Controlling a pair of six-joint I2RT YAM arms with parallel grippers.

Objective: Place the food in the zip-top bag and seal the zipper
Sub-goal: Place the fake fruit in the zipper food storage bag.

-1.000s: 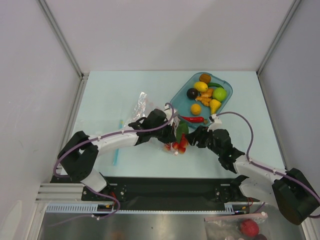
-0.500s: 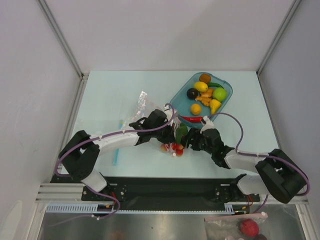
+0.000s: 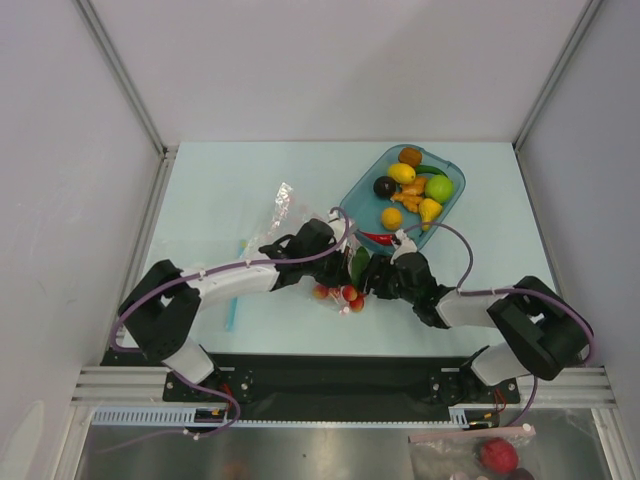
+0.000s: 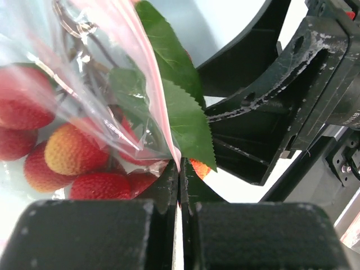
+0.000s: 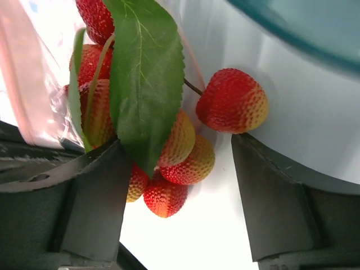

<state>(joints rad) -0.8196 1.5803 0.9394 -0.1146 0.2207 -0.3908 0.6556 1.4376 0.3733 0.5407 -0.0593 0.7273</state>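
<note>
Top external view shows both arms reaching inward and meeting near the middle of the table (image 3: 220, 190), just in front of the teal tray (image 3: 452, 202); the left gripper (image 3: 338, 262) comes from the left and the right gripper (image 3: 374, 280) from the right, with the cluster of red berries (image 3: 343, 295) low between them; the zip-top bag (image 3: 281, 208) lies crinkled on the table behind the left wrist, its mouth end drawn toward the berries; the tray holds the lemon (image 3: 402, 172), the dark plum (image 3: 384, 187), the green fruit (image 3: 438, 188) and the orange pieces (image 3: 410, 196), while a red chilli (image 3: 386, 238) lies across its near edge; a light-blue stick (image 3: 232, 305) lies on the table partly under the left arm; a second bag with a red ball (image 3: 497, 455) sits off the table at the bottom right

Left wrist view shows the left gripper (image 4: 179, 188) pressed closed, its fingers (image 4: 90, 236) pinching the bag's edge right where the pink zipper (image 4: 158, 98) runs down to them; several berries (image 4: 73, 154) show through the clear plastic, and a serrated green leaf (image 4: 183, 112) sticks out past the zipper

Right wrist view shows the right gripper (image 5: 177, 154) spread wide, its fingers (image 5: 98, 197) on either side of the berries (image 5: 180, 143) without clamping them; one berry (image 5: 232, 107) hangs on its stem outside the plastic, near the tray's rim
</note>
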